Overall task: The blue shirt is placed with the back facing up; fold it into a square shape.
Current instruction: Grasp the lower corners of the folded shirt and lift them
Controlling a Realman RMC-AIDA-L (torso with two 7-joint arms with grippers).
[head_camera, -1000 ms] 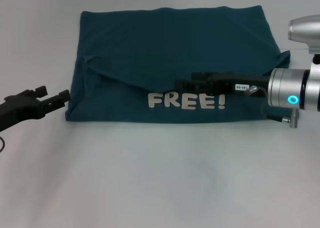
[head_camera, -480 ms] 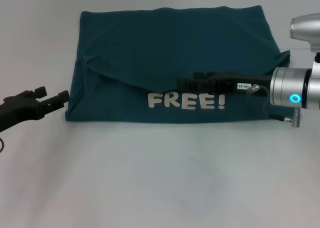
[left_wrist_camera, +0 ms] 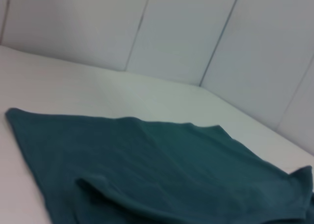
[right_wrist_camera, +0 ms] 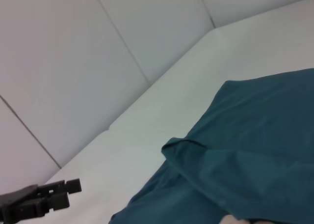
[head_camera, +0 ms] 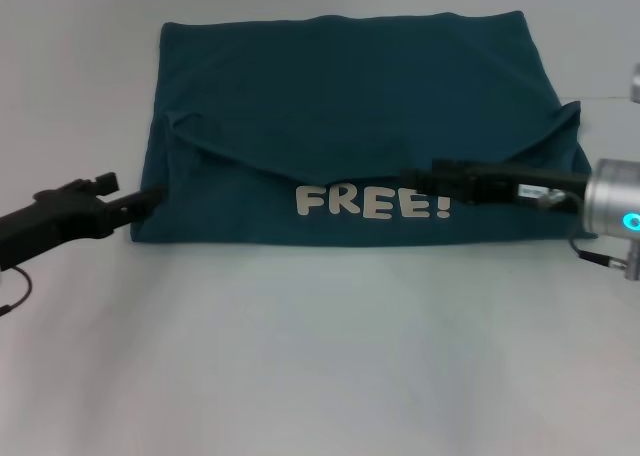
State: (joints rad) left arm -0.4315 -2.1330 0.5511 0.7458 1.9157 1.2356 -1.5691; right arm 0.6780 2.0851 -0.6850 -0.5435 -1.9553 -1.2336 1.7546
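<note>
The blue shirt [head_camera: 340,96] lies flat as a wide rectangle, its near part folded up so the cream "FREE!" lettering [head_camera: 372,202] shows. A curved flap edge runs across its middle. My left gripper [head_camera: 130,192] is open at the shirt's left edge, close to the near left corner, low over the table. It also shows in the right wrist view [right_wrist_camera: 68,193]. My right gripper [head_camera: 412,179] reaches in from the right, just above the lettering. The shirt also shows in the left wrist view [left_wrist_camera: 162,170] and in the right wrist view [right_wrist_camera: 255,150].
The shirt rests on a plain white table [head_camera: 320,356] with bare surface in front of it and at both sides. White panelled walls [left_wrist_camera: 186,32] stand behind the table.
My right arm has pulled back to the right along the shirt. My left gripper has moved right, up to the shirt's left edge. The shirt has not moved.
</note>
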